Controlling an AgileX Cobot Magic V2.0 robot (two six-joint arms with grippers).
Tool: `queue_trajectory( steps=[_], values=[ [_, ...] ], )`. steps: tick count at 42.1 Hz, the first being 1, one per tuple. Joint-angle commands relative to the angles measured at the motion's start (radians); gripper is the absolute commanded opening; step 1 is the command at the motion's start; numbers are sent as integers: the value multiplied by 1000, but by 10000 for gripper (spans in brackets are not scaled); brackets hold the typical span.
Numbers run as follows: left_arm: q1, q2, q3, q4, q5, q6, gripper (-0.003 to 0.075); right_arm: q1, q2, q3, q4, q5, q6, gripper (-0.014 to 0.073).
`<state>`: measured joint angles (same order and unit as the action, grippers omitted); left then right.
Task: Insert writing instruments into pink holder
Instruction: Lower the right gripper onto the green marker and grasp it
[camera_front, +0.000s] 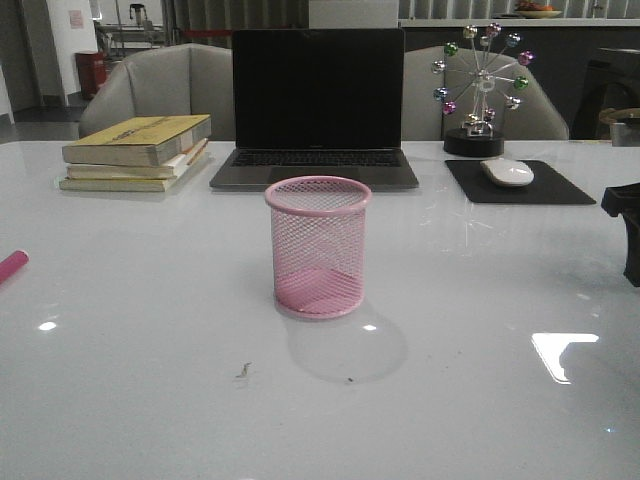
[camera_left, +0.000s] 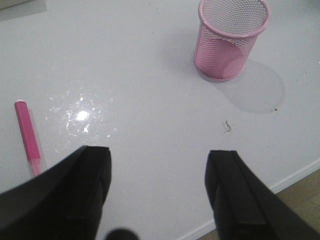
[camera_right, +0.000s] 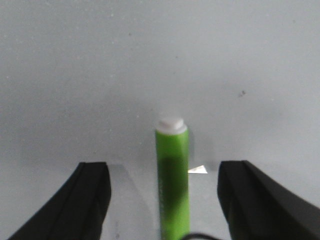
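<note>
The pink holder (camera_front: 318, 246) stands upright and empty at the table's middle; it also shows in the left wrist view as a mesh cup (camera_left: 231, 39). The magenta pen (camera_front: 11, 266) lies flat at the table's left edge, and in the left wrist view this pen (camera_left: 28, 137) lies beside and apart from my open left gripper (camera_left: 158, 172). The green pen (camera_right: 172, 175) with its white tip lies on the table between the fingers of my open right gripper (camera_right: 164, 187), touching neither. In the front view only a black part of the right arm (camera_front: 628, 222) shows at the right edge.
A stack of books (camera_front: 138, 152) sits at the back left, a shut-off laptop (camera_front: 316, 108) at the back middle. A mouse (camera_front: 507, 172) on a black pad and a ferris-wheel ornament (camera_front: 481, 88) stand at the back right. The table edge (camera_left: 295, 175) runs close to the left gripper.
</note>
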<state>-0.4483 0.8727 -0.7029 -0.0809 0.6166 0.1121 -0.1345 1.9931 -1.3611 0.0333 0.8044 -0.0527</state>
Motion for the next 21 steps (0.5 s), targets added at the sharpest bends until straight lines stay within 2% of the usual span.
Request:
queue_trajectory(
  steps=[1, 16, 18, 21],
  values=[
    [-8, -5, -28, -4, -66, 0, 454, -7, -41, -47, -9, 3, -19, 561],
    [-8, -5, -28, -4, -66, 0, 454, -7, -4, -52, -9, -2, -19, 556],
    [-8, -5, -28, -4, -66, 0, 454, -7, -4, -52, -9, -3, -19, 529],
    [-8, -5, -28, -4, -66, 0, 454, -7, -4, -52, -9, -4, -19, 436]
  ],
)
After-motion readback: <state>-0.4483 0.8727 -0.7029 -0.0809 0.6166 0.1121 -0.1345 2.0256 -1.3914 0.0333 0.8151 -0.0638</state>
